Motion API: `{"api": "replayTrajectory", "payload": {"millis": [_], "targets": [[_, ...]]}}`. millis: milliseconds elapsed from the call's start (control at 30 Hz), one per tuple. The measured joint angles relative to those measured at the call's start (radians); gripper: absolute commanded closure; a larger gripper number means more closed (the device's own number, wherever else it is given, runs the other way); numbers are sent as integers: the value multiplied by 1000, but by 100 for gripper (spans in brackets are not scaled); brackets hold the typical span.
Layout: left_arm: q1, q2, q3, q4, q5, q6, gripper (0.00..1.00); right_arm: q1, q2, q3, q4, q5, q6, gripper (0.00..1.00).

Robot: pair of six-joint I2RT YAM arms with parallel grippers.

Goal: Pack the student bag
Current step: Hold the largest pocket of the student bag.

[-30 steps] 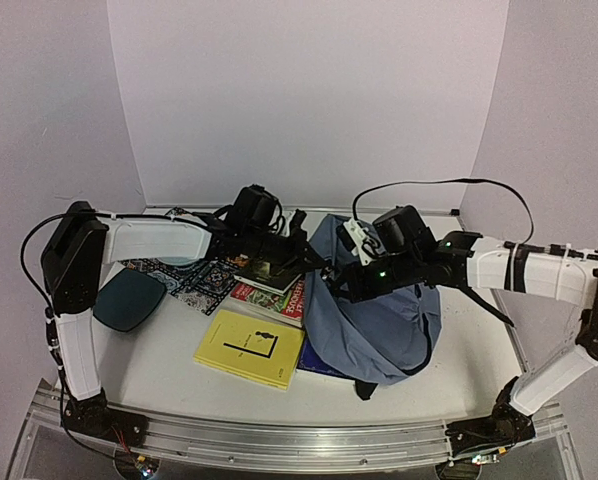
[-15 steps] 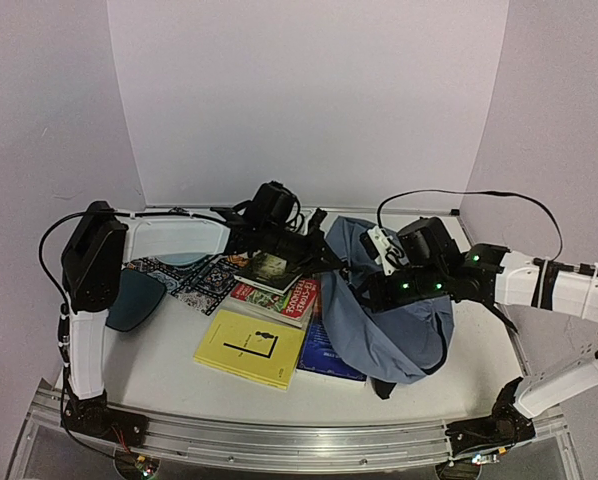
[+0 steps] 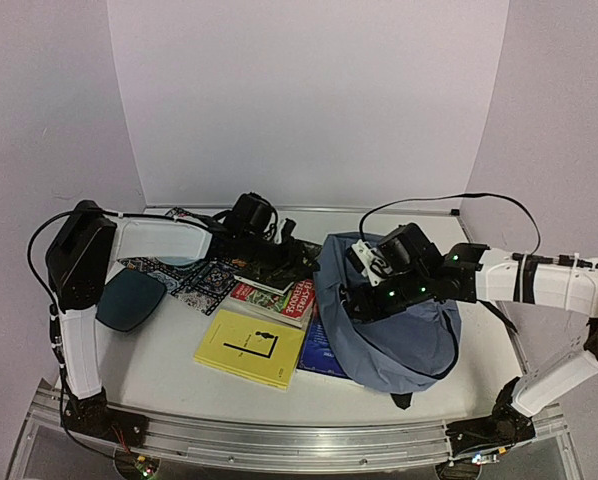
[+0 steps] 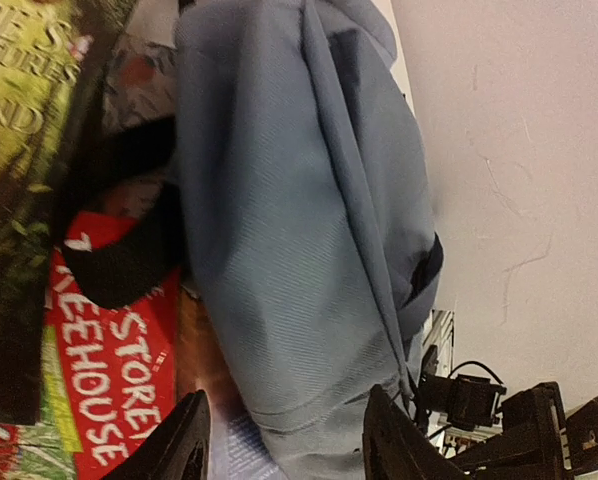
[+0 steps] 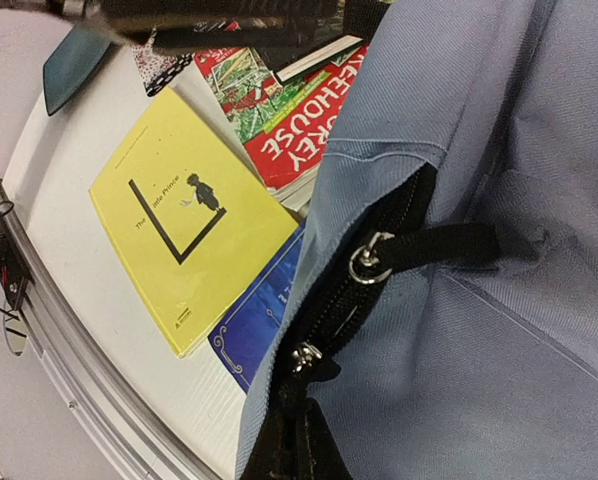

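Pinching the soft blue-grey fabric student bag (image 5: 499,150) at its dark zipper edge, my right pincer (image 5: 291,445) is shut; my left pincer (image 4: 286,400) hangs beside the fabric, jaws apart.

Our left arm (image 3: 159,238) reaches toward 3 o'clock, left gripper (image 4: 284,435) parted. Our right arm (image 3: 539,280) reaches toward 9 o'clock, right gripper (image 5: 291,445) clamping the student bag (image 5: 499,330).

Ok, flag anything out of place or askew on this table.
The student bag lies slumped on the blue book, hiding part of it. The books beside it sit in a skewed, overlapping pile, the yellow book askew. Nothing looks spilled or damaged.
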Motion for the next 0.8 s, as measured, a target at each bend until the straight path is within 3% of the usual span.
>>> {"api": "replayTrajectory", "payload": {"millis": [300, 800], "targets": [[-89, 1, -1, 0, 50, -27, 45, 0, 34, 4, 38, -32, -11, 100], [-115, 98, 90, 3, 116, -69, 62, 0, 43, 18, 42, -69, -33, 100]]}}
